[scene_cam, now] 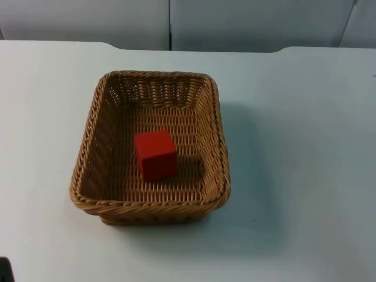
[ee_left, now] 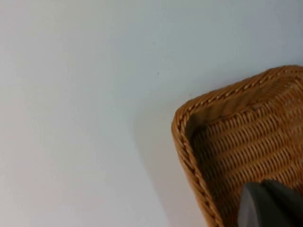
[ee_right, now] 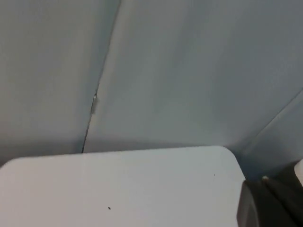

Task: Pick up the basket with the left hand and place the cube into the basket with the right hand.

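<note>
Red cube (scene_cam: pixel 155 154) sits inside the wicker basket (scene_cam: pixel 88 147).
Basket's long axis runs near-to-far on the white table (scene_cam: pixel 305 147); both grippers are shut, holding nothing.

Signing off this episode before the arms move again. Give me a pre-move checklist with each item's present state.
1. Cube in basket: ok. The red cube rests on the floor of the wicker basket.
2. Cube clear of the walls: ok, it sits near the middle, apart from the rim.
3. Basket set down: ok, it stands flat and upright on the white table, with nothing gripping it.
4. Left gripper clear of the basket: ok. The left wrist view looks onto a basket corner, so the gripper is near, but its fingers are shut on nothing.
5. Right gripper clear: ok, its view faces the table's far edge and the grey partition wall.
</note>
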